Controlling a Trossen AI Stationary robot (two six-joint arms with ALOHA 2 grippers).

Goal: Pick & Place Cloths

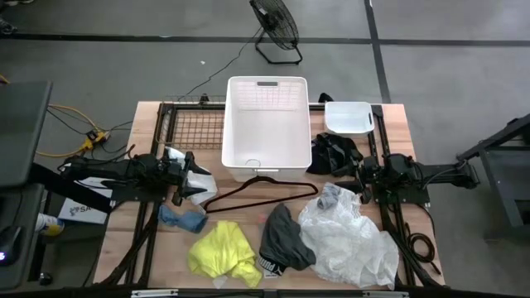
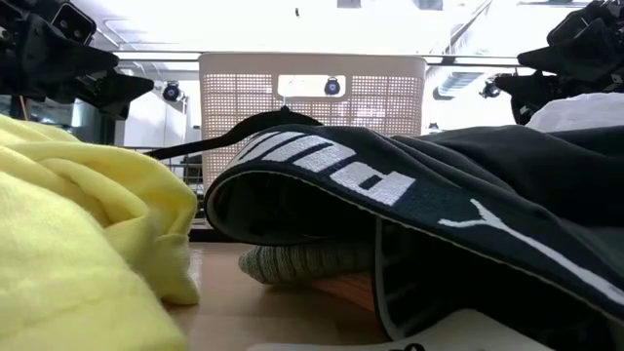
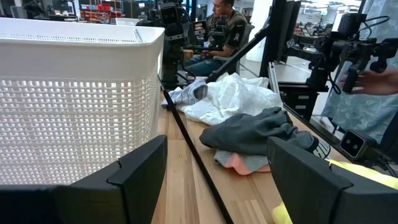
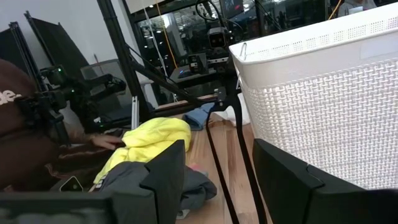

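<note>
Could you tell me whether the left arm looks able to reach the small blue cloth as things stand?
Probably yes: the blue cloth lies uncovered on the table just in front of the left gripper, whose jaws are open and empty, and nothing lies between them.

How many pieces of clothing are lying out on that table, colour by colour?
Going by the overhead view:
White cloth: 2
Yellow cloth: 1
Light grey cloth: 1
Dark grey cloth: 1
Black cloth: 1
Blue cloth: 1
Pink piece, peeking from under the dark grey one: 1
Total: 8, none of them in the basket.
</note>
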